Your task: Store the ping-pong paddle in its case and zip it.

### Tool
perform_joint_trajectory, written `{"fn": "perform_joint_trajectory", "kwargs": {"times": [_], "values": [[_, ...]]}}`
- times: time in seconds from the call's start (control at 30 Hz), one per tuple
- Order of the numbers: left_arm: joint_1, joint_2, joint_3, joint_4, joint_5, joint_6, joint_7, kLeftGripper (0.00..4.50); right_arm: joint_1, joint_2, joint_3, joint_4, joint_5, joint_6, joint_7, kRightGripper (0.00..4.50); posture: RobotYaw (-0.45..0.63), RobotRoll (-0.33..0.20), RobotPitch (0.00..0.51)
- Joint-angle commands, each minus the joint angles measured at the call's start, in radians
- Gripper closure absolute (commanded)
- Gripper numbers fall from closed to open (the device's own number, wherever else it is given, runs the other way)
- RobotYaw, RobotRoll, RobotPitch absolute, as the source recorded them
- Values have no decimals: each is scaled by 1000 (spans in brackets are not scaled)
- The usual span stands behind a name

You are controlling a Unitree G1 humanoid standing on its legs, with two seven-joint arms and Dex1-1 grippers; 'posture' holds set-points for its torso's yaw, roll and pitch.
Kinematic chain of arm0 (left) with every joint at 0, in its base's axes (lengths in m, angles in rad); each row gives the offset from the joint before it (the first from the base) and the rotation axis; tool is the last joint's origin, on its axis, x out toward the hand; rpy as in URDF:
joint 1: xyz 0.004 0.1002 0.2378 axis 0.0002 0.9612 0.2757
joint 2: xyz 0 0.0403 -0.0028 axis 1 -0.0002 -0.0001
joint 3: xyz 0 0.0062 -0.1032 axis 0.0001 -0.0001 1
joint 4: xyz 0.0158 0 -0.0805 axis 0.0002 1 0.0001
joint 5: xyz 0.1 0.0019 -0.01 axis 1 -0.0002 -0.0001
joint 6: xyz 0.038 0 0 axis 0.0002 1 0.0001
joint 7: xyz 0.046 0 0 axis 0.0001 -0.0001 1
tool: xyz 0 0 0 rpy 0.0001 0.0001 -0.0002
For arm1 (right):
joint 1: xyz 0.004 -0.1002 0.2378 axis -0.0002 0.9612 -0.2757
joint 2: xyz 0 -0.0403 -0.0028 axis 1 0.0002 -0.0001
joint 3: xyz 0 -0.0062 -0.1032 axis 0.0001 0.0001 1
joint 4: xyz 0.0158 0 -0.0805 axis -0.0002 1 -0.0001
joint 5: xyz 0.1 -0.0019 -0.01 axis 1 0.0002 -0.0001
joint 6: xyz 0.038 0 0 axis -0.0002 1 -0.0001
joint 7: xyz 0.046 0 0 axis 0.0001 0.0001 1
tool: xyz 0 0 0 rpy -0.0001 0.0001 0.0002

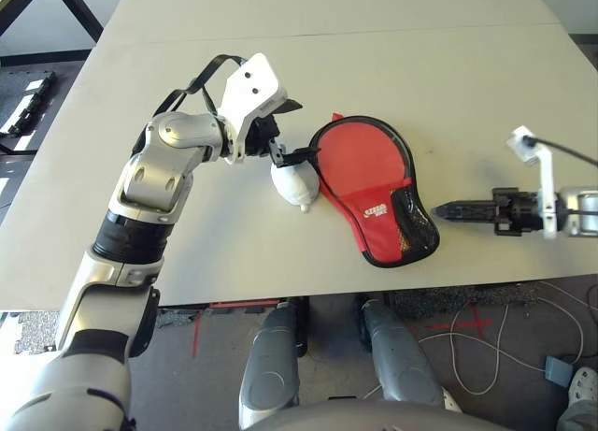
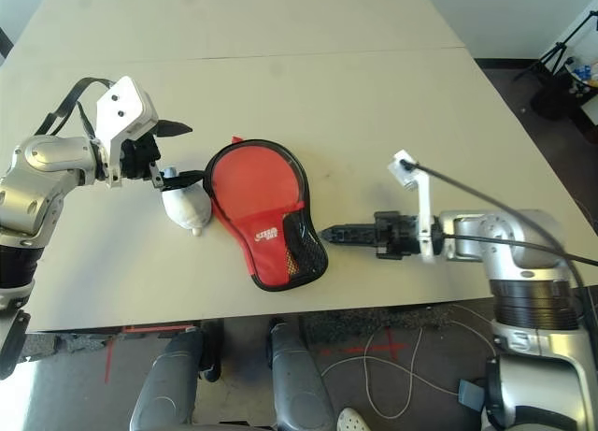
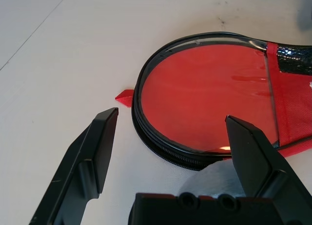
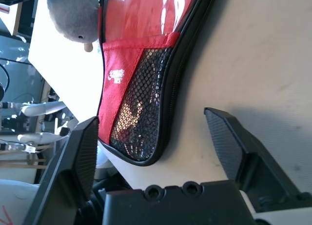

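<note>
Red-and-black fabric case (image 1: 374,183) by the counter's (image 1: 476,94) near edge
left black hand (image 3: 172,113) spread; right black hand (image 4: 152,114) spread too

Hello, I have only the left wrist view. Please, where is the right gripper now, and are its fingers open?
Observer: The right gripper is open, beside the narrow end of the red-and-black fabric case.

Operator: Thank you. And the pale round thing near the case, does it have some detail which I cannot see?

Observer: Yes, the whitish rounded plush has a small brown stub.

Operator: Does the narrow end pass over the table edge?

Observer: No, it lies fully on the pale tabletop.
</note>
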State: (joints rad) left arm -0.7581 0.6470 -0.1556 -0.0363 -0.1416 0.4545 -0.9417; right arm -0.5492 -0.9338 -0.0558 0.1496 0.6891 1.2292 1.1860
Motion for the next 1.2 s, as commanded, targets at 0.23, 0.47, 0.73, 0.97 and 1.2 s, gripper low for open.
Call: {"fn": "perform_joint_trajectory", "kwargs": {"times": [0.23,0.47,0.73,0.97,1.2], "values": [[-7,7,-13,17,9,-11,-24,0,-136,70,39,302,-200,-412,-1,14,-35,0,242],[-19,26,3,23,8,-8,-30,0,-259,198,3,495,-286,-627,-93,14,-34,0,249],[-36,89,76,53,-13,7,-32,0,-412,287,27,701,-390,-930,-72,14,-50,0,245],[-36,148,92,63,-20,13,-51,0,-550,364,94,920,-509,-1195,123,14,-36,0,251],[-7,148,102,11,-35,55,-41,0,-570,424,173,996,-623,-1316,246,14,-10,0,261]]}}
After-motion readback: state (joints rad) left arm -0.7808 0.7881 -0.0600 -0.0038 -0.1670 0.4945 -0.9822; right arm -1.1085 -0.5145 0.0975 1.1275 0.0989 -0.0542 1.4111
